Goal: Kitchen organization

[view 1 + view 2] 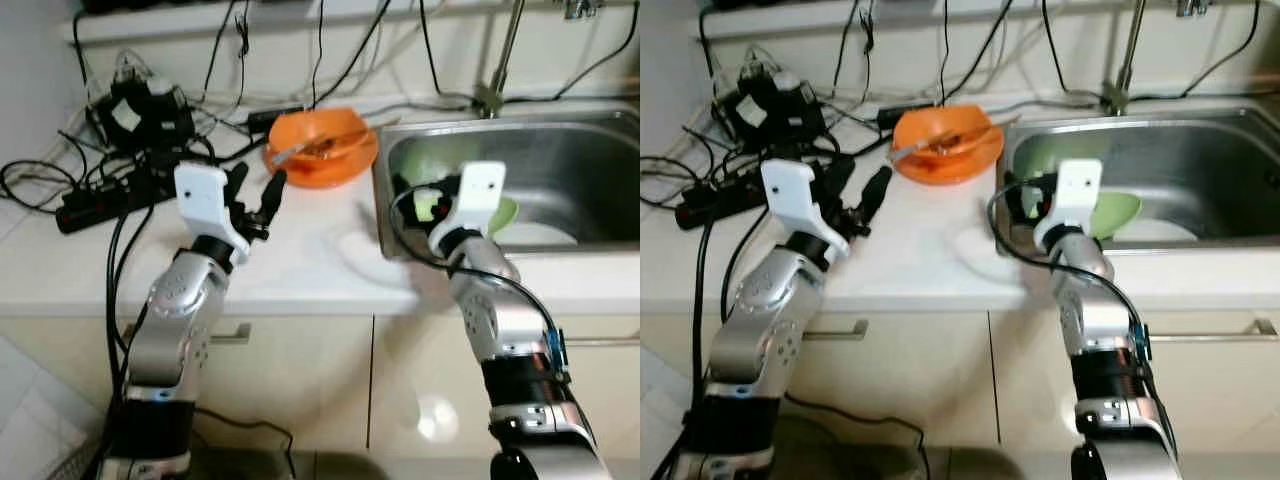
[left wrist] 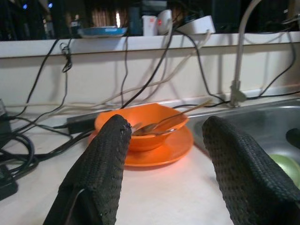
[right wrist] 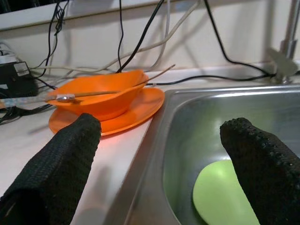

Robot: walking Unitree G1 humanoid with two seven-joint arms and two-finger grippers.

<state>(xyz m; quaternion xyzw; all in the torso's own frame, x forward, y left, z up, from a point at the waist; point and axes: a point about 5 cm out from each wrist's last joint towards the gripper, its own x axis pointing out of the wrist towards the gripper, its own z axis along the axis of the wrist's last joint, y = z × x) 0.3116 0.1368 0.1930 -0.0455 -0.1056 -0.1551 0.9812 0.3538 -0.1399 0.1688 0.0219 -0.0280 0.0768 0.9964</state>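
From my head, my left gripper [image 1: 255, 190] hovers spread over the counter [image 1: 300, 250], my right gripper [image 1: 420, 200] at the sink [image 1: 600, 130] rim. Wrist views: fingers parted, orange bowl [image 2: 140, 129] with spoon [image 2: 159, 125] sits on its plate [image 3: 136, 112]; green dish [image 3: 225, 197] lies in the sink.

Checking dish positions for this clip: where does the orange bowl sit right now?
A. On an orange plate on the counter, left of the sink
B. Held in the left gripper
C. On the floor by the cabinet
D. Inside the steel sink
A. The orange bowl rests on the orange plate on the counter, beside the sink; both grippers are open and hold nothing.
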